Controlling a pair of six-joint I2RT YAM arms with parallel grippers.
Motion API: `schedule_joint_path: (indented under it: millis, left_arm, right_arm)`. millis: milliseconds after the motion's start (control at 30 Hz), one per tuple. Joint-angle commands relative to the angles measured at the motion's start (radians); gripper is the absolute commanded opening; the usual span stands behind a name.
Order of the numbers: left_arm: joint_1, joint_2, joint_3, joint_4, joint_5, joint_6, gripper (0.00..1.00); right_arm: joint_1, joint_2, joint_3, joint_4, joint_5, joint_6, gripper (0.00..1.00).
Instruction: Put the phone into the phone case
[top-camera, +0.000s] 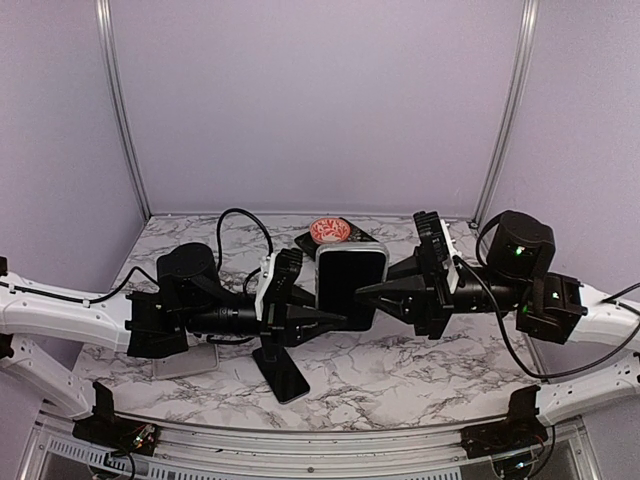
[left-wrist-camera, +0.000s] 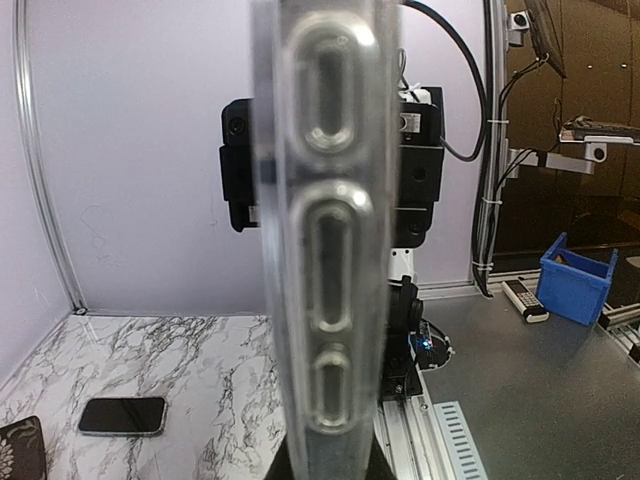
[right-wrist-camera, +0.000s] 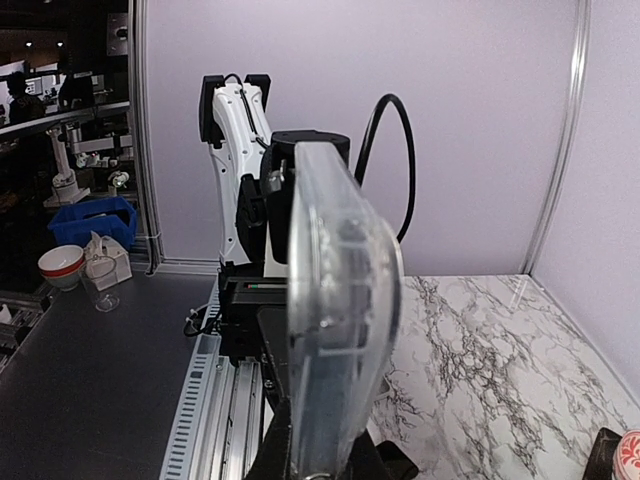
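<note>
A clear phone case (top-camera: 350, 283) hangs above the middle of the table, with a dark face framed by its pale rim. My left gripper (top-camera: 335, 320) is shut on its lower left edge and my right gripper (top-camera: 366, 290) is shut on its right edge. The left wrist view shows the case (left-wrist-camera: 325, 230) edge-on between the gripper (left-wrist-camera: 325, 468) tips, its button cut-outs facing the camera. From the right wrist the case (right-wrist-camera: 340, 310) also stands edge-on in the shut gripper (right-wrist-camera: 340, 468), bowed outward. A black phone (top-camera: 282, 373) lies flat on the table under the left arm, also visible as the phone (left-wrist-camera: 122, 415).
A dark patterned case (top-camera: 345, 240) with a red and white round piece (top-camera: 330, 230) lies at the back of the marble table (top-camera: 420, 370). Its corner (left-wrist-camera: 20, 452) shows bottom left in the left wrist view. Purple walls enclose the table.
</note>
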Motion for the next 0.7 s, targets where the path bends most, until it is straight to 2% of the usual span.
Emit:
schedule_joint_path:
  millis: [0,33,67,100,133,233,300,400,600,667]
  left_arm:
    - [-0.009,-0.026,0.016,-0.002,-0.054,-0.033,0.0]
    - [-0.009,-0.032,0.017,-0.002,-0.063,-0.038,0.0]
    - [-0.008,-0.04,0.019,-0.002,-0.07,-0.044,0.0]
    - [-0.008,-0.052,0.019,-0.001,-0.079,-0.045,0.0]
    - [-0.009,-0.063,0.018,0.0,-0.089,-0.045,0.0]
    - [-0.009,-0.095,0.012,0.005,-0.085,-0.045,0.0]
    - [-0.009,-0.104,0.012,0.005,-0.075,-0.045,0.0]
    - [-0.009,-0.106,0.012,0.007,-0.073,-0.077,0.0]
    - [-0.009,-0.094,0.012,0.009,-0.062,-0.089,0.0]
    - [-0.009,-0.089,0.012,0.011,-0.059,-0.091,0.0]
  right_arm:
    - [0.002,-0.006,0.039,0.068,-0.004,-0.025,0.26]
    - [0.002,-0.009,0.033,0.051,0.003,-0.031,0.52]
    - [0.002,-0.011,0.026,0.028,0.019,-0.042,0.75]
    - [0.001,-0.018,0.012,0.007,0.055,-0.05,0.92]
    - [-0.001,-0.022,0.001,-0.013,0.09,-0.047,0.98]
    - [-0.012,-0.038,-0.043,-0.032,0.112,-0.035,0.98]
    - [-0.015,-0.04,-0.069,-0.009,0.091,-0.028,0.91]
    - [-0.017,-0.022,-0.073,-0.014,0.052,-0.035,0.75]
    - [-0.028,0.002,-0.077,-0.004,0.019,-0.034,0.32]
    - [-0.03,0.003,-0.071,0.007,0.014,-0.03,0.12]
